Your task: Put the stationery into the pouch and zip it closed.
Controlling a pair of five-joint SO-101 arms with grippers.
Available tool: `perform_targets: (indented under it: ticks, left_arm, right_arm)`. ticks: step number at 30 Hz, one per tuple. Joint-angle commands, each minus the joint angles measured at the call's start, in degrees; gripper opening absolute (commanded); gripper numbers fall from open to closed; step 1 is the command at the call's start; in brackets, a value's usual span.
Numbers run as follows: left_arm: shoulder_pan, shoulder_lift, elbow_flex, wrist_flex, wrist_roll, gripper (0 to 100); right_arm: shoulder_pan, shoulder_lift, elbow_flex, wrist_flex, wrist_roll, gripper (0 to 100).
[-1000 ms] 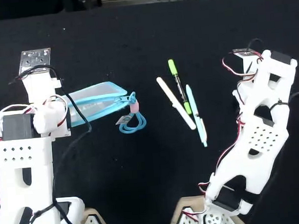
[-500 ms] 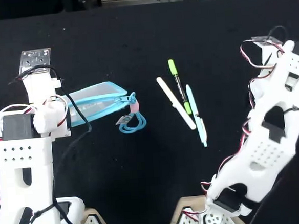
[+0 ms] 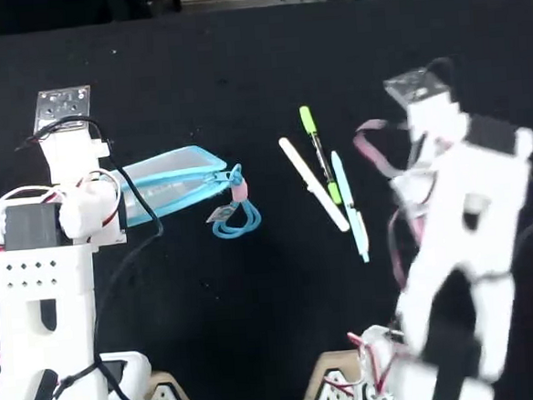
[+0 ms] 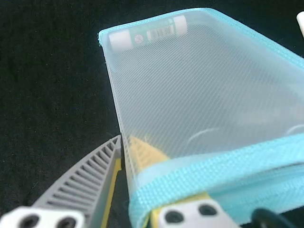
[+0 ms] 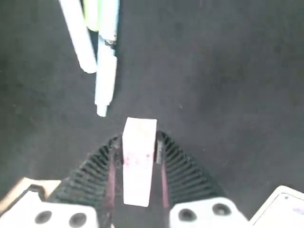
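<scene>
high: right arm (image 3: 459, 205) blurred | pouch (image 3: 169, 181) end hidden behind left arm (image 3: 75, 204) | left wrist: pouch cut by edge | right wrist: white pen (image 5: 78, 38), green pen (image 5: 90, 9), blue pen (image 5: 107, 47) cut by edge | white block (image 5: 138, 161) kind unclear

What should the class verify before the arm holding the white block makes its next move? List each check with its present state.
1. Right fingers grip the white block on both sides: ok.
2. Left fingers clamp the pouch at its edge: ok.
3. Pouch mouth open wide enough for the block: cannot tell.
4. White pen, green pen and blue pen packed: not ok, all three lie outside the pouch.
</scene>
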Motion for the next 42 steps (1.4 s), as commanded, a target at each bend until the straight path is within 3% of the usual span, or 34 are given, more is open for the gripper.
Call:
perform_targets:
  ticks: [1, 7, 11, 15, 27, 31, 36, 42]
  left_arm:
    - [0.0, 0.4, 1.5, -0.3, 0.4, 3]
    - [0.0, 0.4, 1.5, -0.3, 0.4, 3]
    - [0.0, 0.4, 1.5, -0.3, 0.4, 3]
    - [0.0, 0.4, 1.5, -0.2, 0.4, 3]
    - [0.1, 0.4, 2.8, -1.6, 0.4, 3]
    - [0.3, 0.4, 3.5, -2.3, 0.4, 3]
    - [0.4, 0.4, 3.5, -2.2, 0.4, 3]
    - [0.1, 0.4, 3.4, -2.2, 0.4, 3]
  right_arm:
    - [-8.4, -16.4, 4.5, -2.9, -5.8, 1.1]
    - [-30.9, -32.2, 6.1, -7.2, -18.4, 1.1]
    - [-44.1, -39.0, 10.0, -19.8, -23.6, 1.1]
    - [-51.8, -43.1, 16.5, -34.0, -27.8, 1.1]
    - [-62.2, -50.2, 46.8, -87.2, -30.6, 1.1]
    - [-63.2, -49.5, 54.7, -100.6, -30.6, 1.1]
    - [-62.9, -46.8, 60.7, -108.8, -30.6, 1.1]
    - [-62.9, -44.5, 62.4, -109.8, -30.9, 1.1]
